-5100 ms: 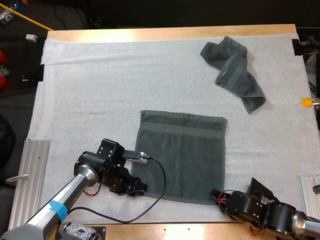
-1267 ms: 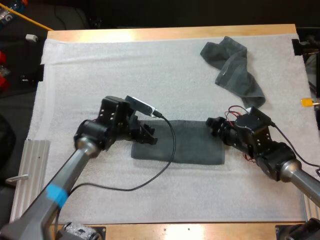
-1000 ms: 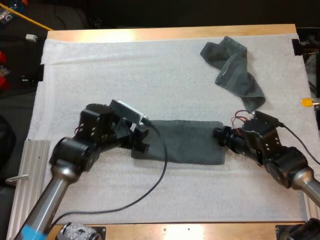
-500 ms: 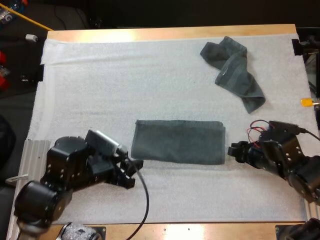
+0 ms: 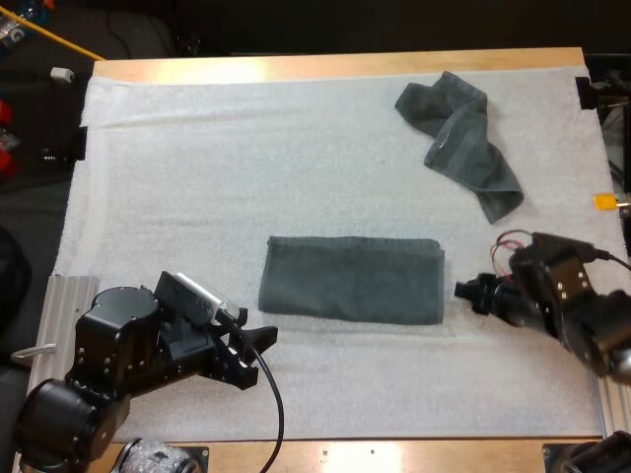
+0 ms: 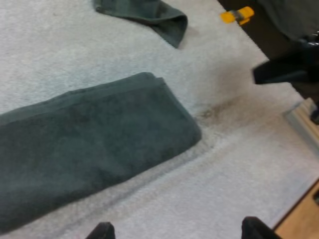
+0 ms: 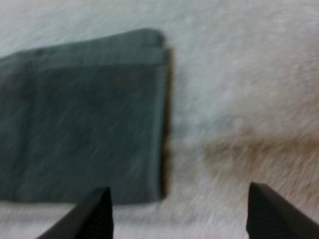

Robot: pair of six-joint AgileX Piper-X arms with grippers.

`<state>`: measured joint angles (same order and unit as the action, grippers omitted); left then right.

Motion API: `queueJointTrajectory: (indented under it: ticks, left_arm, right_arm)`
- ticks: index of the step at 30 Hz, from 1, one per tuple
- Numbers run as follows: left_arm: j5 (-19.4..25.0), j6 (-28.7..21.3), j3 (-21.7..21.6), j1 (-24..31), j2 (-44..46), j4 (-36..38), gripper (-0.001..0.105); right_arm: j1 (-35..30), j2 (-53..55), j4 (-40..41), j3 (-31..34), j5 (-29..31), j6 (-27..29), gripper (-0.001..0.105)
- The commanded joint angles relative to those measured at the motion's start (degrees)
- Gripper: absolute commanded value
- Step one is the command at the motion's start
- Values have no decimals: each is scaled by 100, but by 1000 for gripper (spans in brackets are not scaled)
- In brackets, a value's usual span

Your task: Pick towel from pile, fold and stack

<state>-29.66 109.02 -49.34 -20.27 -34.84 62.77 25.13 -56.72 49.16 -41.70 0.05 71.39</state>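
**Two towels on the mat, both grippers clear of the cloth**

Two dark grey-green towels out there on the white mat [image 5: 246,168] over the wooden table [image 5: 335,65]. First, the folded dark grey-green towel [image 5: 352,279]: flat, one long rectangle, dead centre of the frame, layered edges showing at its right-hand end. Second, the crumpled dark grey-green towel [image 5: 459,141]: twisted in a heap in the upper right, well apart from the folded one.

Two grippers as well. Left gripper [image 5: 251,347] down in the lower left of the frame, over bare mat, near the folded towel's lower left corner but off it. Through the left wrist camera, its two black fingers [image 6: 102,231] spread wide with nothing between them, the folded towel lying ahead and one end of the crumpled towel beyond.

Right gripper [image 5: 465,291] over at the right of the frame, just beside the folded towel's right-hand end, nose towards it, not touching. Through the right wrist camera, two black fingers [image 7: 97,211] again, standing well apart over the mat, clear of the towel's edge.
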Motion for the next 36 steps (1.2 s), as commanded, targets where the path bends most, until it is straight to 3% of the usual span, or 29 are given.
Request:
queueJointTrajectory:
  ticks: [1,9,18,29,36]
  left_arm:
    - [-103,44,-31,-22,1,-4,52]
    - [-274,44,-31,-22,1,-4,52]
    - [-274,44,-31,-22,1,-4,52]
    - [-274,152,-31,-22,1,-4,52]
    - [-301,241,-31,-22,1,13,52]
  right_arm:
    - [-173,-83,-119,-60,-127,107,56]
    - [-1193,-1017,-716,-60,-1378,688,56]
    - [-1382,-2054,-1573,-60,-2493,773,56]
    - [-1328,-3012,-2227,-60,-2860,317,56]
    - [-957,-3457,-2733,-60,-2898,-214,56]
